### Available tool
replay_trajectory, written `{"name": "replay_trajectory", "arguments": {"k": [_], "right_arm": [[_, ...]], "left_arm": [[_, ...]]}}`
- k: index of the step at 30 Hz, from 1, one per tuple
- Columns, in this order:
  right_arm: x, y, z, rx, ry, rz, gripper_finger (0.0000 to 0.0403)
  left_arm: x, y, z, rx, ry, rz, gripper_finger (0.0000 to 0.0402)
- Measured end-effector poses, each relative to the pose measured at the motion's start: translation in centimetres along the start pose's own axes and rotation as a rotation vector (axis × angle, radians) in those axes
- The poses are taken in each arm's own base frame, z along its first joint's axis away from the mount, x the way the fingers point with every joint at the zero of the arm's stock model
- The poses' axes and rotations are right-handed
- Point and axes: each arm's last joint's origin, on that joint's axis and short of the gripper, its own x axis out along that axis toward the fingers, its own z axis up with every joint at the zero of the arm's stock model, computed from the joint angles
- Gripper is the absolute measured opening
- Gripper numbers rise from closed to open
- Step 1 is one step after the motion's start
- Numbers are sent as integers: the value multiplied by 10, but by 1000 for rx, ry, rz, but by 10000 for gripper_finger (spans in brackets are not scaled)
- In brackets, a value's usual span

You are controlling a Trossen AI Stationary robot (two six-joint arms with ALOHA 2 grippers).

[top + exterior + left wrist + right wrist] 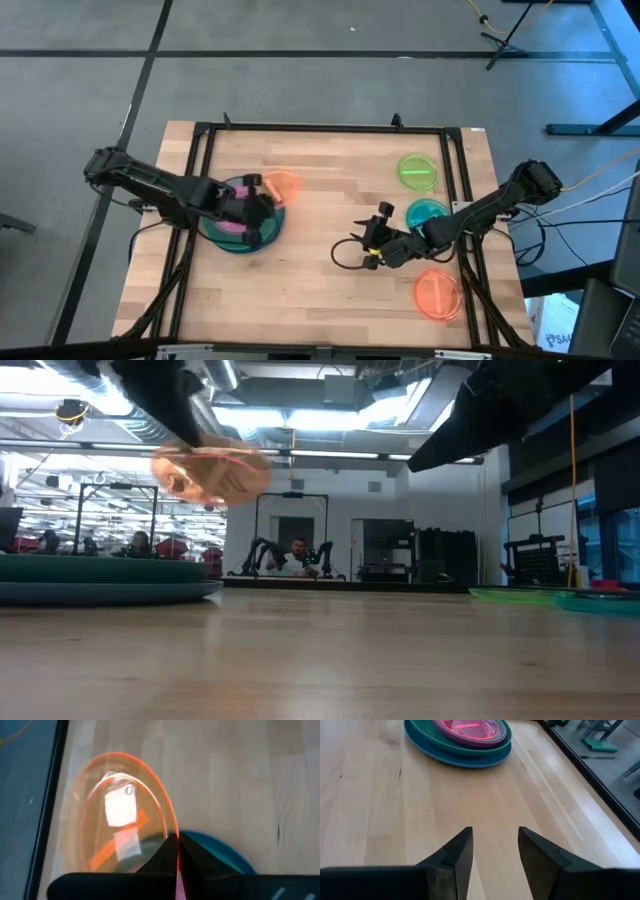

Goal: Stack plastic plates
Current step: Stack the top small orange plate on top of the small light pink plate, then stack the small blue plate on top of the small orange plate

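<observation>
On the wooden table (320, 250) the stack of plates (240, 225), blue under green under magenta, sits at the left, where the left gripper (262, 200) pinches a small orange plate (283, 186) held above it, while the right gripper (372, 240) waits mid-table, fingers parted and empty.

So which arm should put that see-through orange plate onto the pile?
The left. Its gripper already pinches the orange plate beside the stack; the right gripper hangs open and empty mid-table.
</observation>
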Motion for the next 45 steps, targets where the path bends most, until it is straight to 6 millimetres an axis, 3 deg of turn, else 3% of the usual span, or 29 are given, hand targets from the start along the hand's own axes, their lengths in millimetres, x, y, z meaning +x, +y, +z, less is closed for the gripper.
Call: {"name": "replay_trajectory", "arguments": {"k": [6, 12, 20, 29, 38, 45], "right_arm": [[0, 0, 0, 2, 0, 5, 149], [0, 0, 0, 4, 0, 6, 149], [0, 0, 0, 5, 0, 6, 149], [0, 0, 0, 10, 1, 6, 149], [0, 0, 0, 12, 2, 9, 149], [0, 1, 0, 12, 5, 21, 149]], "left_arm": [[-21, -4, -21, -115, 70, 42, 1], [-28, -16, -34, -189, 137, 41, 1], [-8, -37, -67, -207, 247, 16, 1], [24, -45, -99, -218, 298, 28, 1], [40, -47, -114, -190, 273, 44, 11], [41, -48, -114, -198, 265, 38, 65]]}}
